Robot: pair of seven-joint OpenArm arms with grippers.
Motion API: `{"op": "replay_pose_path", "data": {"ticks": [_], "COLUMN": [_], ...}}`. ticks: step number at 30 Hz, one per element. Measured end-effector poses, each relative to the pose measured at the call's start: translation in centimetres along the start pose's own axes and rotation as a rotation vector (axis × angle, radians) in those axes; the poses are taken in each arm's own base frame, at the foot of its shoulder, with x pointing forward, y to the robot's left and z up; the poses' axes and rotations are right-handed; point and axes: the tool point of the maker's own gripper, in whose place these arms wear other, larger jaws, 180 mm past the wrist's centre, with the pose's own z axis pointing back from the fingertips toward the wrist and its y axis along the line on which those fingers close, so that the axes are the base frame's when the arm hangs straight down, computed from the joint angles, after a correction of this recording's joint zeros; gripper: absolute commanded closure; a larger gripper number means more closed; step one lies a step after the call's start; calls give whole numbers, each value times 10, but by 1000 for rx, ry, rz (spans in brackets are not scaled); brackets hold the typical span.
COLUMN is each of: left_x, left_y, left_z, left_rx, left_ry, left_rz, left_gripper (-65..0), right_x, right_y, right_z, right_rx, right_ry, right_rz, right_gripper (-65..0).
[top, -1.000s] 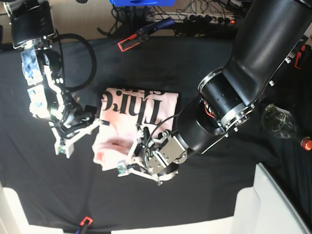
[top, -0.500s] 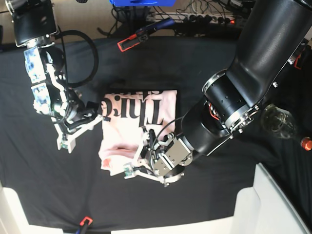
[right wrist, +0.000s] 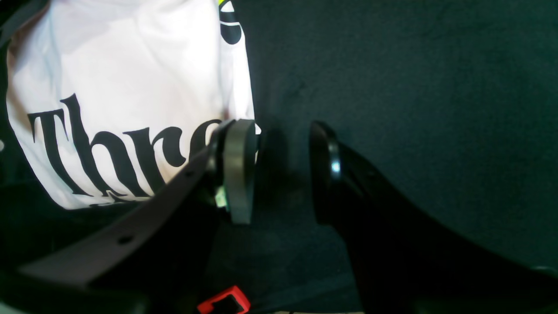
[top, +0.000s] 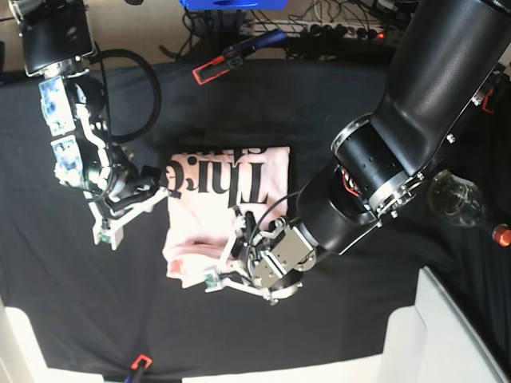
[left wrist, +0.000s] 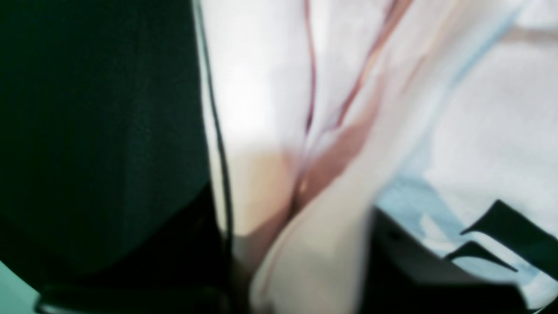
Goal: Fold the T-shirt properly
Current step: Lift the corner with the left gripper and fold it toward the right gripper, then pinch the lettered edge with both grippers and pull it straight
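The pale pink T-shirt [top: 219,203] lies folded into a rectangle in the middle of the black cloth, its black lettering facing up. My left gripper [top: 217,276] is at the shirt's near edge. In the blurred left wrist view its fingers [left wrist: 418,266] stand apart with a pink fold of the T-shirt [left wrist: 331,144] between them. My right gripper [right wrist: 283,174] is open and empty over the black cloth, just beside the T-shirt [right wrist: 122,87]. One of its pads [right wrist: 237,170] is at the shirt's edge. In the base view the right gripper [top: 132,211] sits left of the shirt.
A clear glass bottle [top: 457,199] with a red cap [top: 501,235] lies at the right. A red-and-black clamp [top: 211,70] sits at the cloth's far edge and an orange clip [top: 140,363] at its near edge. White boxes [top: 447,335] stand at the lower right.
The shirt's lower left flap has been drawn in, so the fold is narrower. The right gripper moved slightly down at the shirt's left edge. The left gripper shifted a little to the right.
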Motion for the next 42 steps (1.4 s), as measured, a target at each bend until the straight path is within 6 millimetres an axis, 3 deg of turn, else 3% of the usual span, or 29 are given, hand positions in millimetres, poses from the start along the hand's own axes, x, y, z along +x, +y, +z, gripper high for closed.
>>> {"op": "replay_pose_path", "data": {"ticks": [3, 5, 11, 18, 21, 23, 27, 30, 32, 35, 36, 39, 42], "left_x": [-2, -3, 4, 30, 46, 43, 27, 35, 55, 71, 64, 23, -4], "left_y": [4, 7, 29, 108, 120, 110, 67, 56, 59, 61, 60, 54, 28], "left_z": [2, 3, 13, 51, 62, 55, 31, 35, 52, 85, 94, 111, 113], "left_rx": [8, 13, 51, 261, 256, 227, 152, 132, 136, 131, 136, 169, 171], "left_ry": [23, 25, 15, -37, -126, -142, -117, -110, -178, -333, -347, -327, -313], "left_rz": [-1, -2, -7, 76, 205, 254, 253, 242, 284, 398, 448, 554, 584], "left_gripper": [-292, -326, -331, -328, -328, -328, -326, -317, -239, -30, 0, 0, 0], "right_x": [0, 0, 0, 0, 0, 0, 0, -1, 0, 0, 1, 10, 3], "right_y": [0, 0, 0, 0, 0, 0, 0, 1, 5, 14, 17, 24, 43], "right_z": [0, 0, 0, 0, 0, 0, 0, 0, 1, 9, 14, 27, 32], "right_rx": [0, 0, 0, 1, 0, 1, 0, 6, 28, 64, 75, 102, 171], "right_ry": [0, 0, 0, 0, -1, 0, 3, 5, 1, -18, -27, -80, -80], "right_rz": [0, 0, 0, 0, 0, 0, 1, 10, 66, 93, 99, 179, 341], "right_gripper": [-205, -205, -205, -205, -205, -205, -205, -205, -205, -203, -203, -178, -61]}}
